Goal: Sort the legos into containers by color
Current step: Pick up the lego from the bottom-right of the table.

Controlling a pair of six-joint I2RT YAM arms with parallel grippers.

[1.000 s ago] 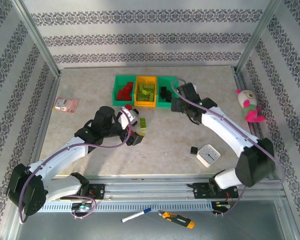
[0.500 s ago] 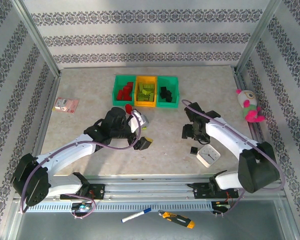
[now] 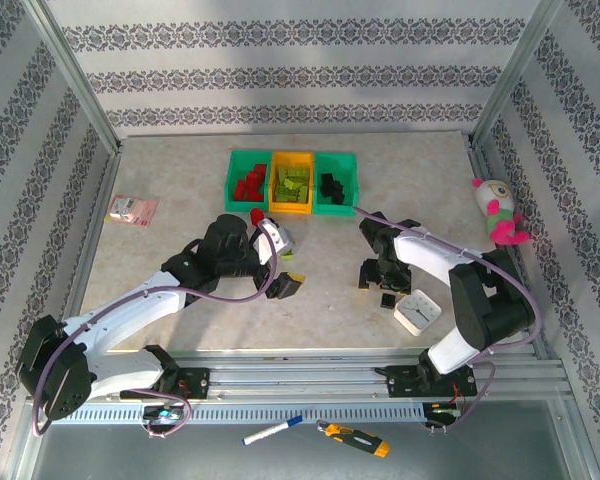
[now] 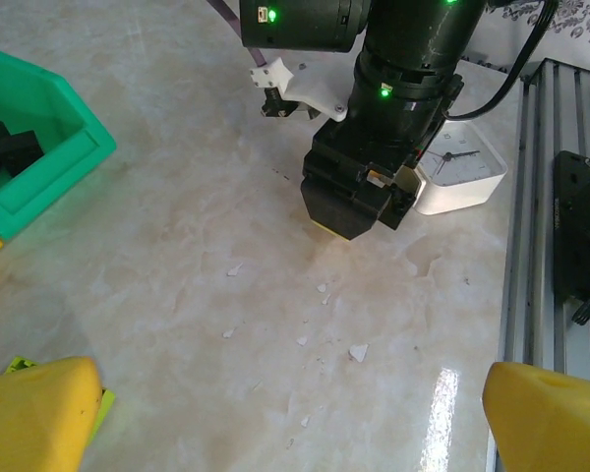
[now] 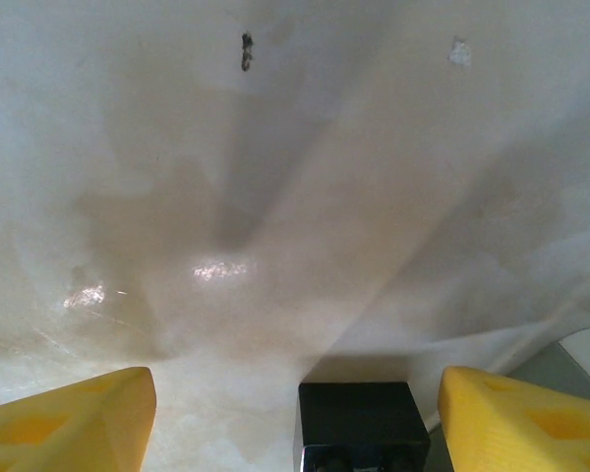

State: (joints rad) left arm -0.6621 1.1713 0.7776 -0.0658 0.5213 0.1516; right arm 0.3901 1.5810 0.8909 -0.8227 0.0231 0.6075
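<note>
Spotted a small black square studded plastic brick sitting flat on the pale marbled tabletop, just beside the white square timer and well apart from the row of three joined plastic bins. Found the right gripper poised low over it, yellow fingertips spread either side with bare table showing in both gaps, so jaws released and not gripping anything yet. Looked light, hard and a bit slick going by the glossy plastic, probably prone to skidding or twisting on that shiny surface if nudged from one side only. Would have pinched it across two opposite flat side walls, low and centred, not on the studs. Belonged in the right-hand green bin by the look of it, already holding other black bricks. Saw the left gripper hanging wide open too, holding nothing, with a lime green brick peeking out just beside one finger; couldn't tell about actual contact there.
</note>
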